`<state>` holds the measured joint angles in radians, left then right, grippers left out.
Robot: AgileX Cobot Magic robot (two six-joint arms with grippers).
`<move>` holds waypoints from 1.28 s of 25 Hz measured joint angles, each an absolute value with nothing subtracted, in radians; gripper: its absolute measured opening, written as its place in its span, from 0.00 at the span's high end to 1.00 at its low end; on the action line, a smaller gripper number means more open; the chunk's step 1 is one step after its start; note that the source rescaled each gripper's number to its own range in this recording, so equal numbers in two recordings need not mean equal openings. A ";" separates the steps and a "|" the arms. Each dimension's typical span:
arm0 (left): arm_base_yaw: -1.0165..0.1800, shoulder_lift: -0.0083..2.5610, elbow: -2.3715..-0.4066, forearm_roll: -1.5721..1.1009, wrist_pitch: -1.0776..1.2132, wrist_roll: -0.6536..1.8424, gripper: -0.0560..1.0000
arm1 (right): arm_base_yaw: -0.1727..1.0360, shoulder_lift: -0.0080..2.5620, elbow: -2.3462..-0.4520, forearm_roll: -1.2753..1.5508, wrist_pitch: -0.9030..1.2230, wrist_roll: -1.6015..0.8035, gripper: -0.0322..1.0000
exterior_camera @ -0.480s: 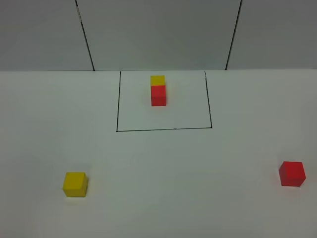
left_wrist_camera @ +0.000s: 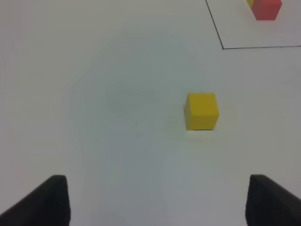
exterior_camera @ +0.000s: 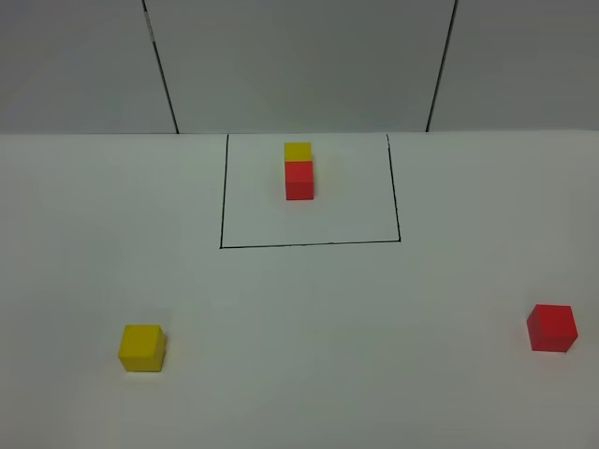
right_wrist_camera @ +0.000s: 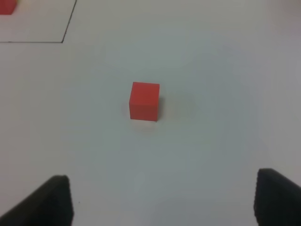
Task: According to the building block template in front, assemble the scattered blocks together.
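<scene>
Exterior high shows the yellow cube (exterior_camera: 142,347) near left, red cube (exterior_camera: 551,328) near right, template (exterior_camera: 299,170) far centre; likely light, rigid, grippable on opposite flat faces, while left end effector (left_wrist_camera: 157,200) and right end effector (right_wrist_camera: 160,200) gape wide, empty.

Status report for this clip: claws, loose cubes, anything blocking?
Left claw open, empty, yellow cube ahead untouched. Right claw open, empty, red cube ahead untouched. Cubes far apart; template pair inside black frame. No obstruction seen.
</scene>
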<state>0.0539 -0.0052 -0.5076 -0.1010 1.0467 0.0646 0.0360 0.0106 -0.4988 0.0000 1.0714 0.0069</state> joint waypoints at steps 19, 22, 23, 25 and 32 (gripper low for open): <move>0.054 0.576 -0.700 -0.118 1.052 0.015 0.22 | 0.036 0.011 -0.499 0.000 1.071 0.007 0.37; 0.054 0.770 -0.732 -0.150 1.038 0.045 0.22 | 0.036 0.011 -0.499 0.000 1.071 0.007 0.37; 0.054 0.820 -0.740 -0.163 1.029 0.062 0.22 | 0.036 0.011 -0.499 0.000 1.071 0.007 0.37; 0.054 0.930 -0.749 -0.188 1.001 0.095 0.22 | 0.036 0.011 -0.499 0.000 1.071 0.007 0.37; 0.052 1.152 -0.758 -0.201 0.920 0.126 0.22 | 0.036 0.011 -0.499 0.000 1.071 0.007 0.37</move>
